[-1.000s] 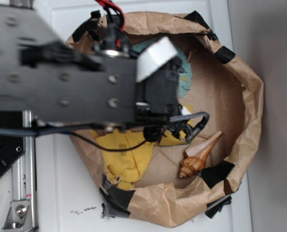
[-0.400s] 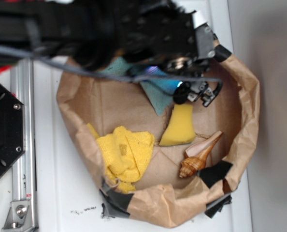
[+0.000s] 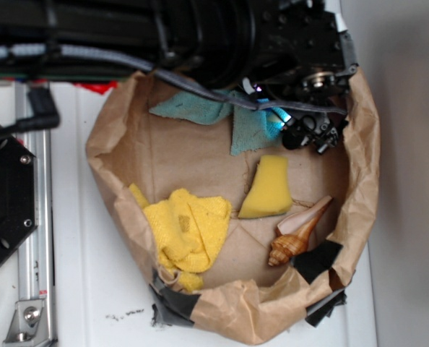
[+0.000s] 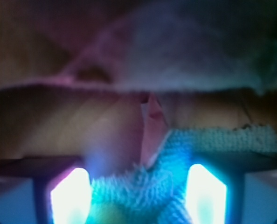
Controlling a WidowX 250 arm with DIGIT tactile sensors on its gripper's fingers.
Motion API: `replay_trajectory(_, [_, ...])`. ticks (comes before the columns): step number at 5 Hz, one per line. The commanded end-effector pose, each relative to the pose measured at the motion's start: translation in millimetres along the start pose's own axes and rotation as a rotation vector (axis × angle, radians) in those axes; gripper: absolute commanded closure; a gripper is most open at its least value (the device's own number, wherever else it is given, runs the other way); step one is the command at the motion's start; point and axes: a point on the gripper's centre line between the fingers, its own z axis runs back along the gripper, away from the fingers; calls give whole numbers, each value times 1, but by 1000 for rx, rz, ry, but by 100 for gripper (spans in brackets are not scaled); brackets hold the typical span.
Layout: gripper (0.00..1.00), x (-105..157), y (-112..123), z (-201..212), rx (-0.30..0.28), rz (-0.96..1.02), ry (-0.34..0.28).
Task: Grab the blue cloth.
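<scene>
The blue cloth (image 3: 200, 108) is a pale teal terry rag lying along the back of the brown paper basin (image 3: 360, 181), with one flap (image 3: 245, 134) hanging toward the middle. My gripper (image 3: 271, 121) is down over the right part of that flap, mostly hidden under the black arm, with a blue glow on the fabric. In the wrist view the blue cloth (image 4: 213, 140) bunches up between my two lit fingers (image 4: 69, 196). The gripper (image 4: 138, 193) is open, its fingers wide apart on either side of the fabric.
A bright yellow cloth (image 3: 189, 231) lies front left in the basin. A yellow sponge wedge (image 3: 267, 188) sits at the middle and a seashell (image 3: 297, 231) just right of it. The basin's crumpled walls rise all round. A metal rail (image 3: 34, 217) runs down the left.
The arm has swung from over the basin's middle to its back right, uncovering the sponge and yellow cloth. The gripper now sits down on the blue cloth's flap.
</scene>
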Motion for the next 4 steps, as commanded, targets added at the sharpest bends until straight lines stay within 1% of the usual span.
replay_trajectory(1, [100,-2,1,32,-67,-57,-76])
replay_trajectory(2, [100,-7,3,55,-61,-253,-74])
replay_trajectory(3, [100,-25,1,103,-137,-495,-65])
replay_trajectory(4, [100,-47,-4,142,-163,-743,-14])
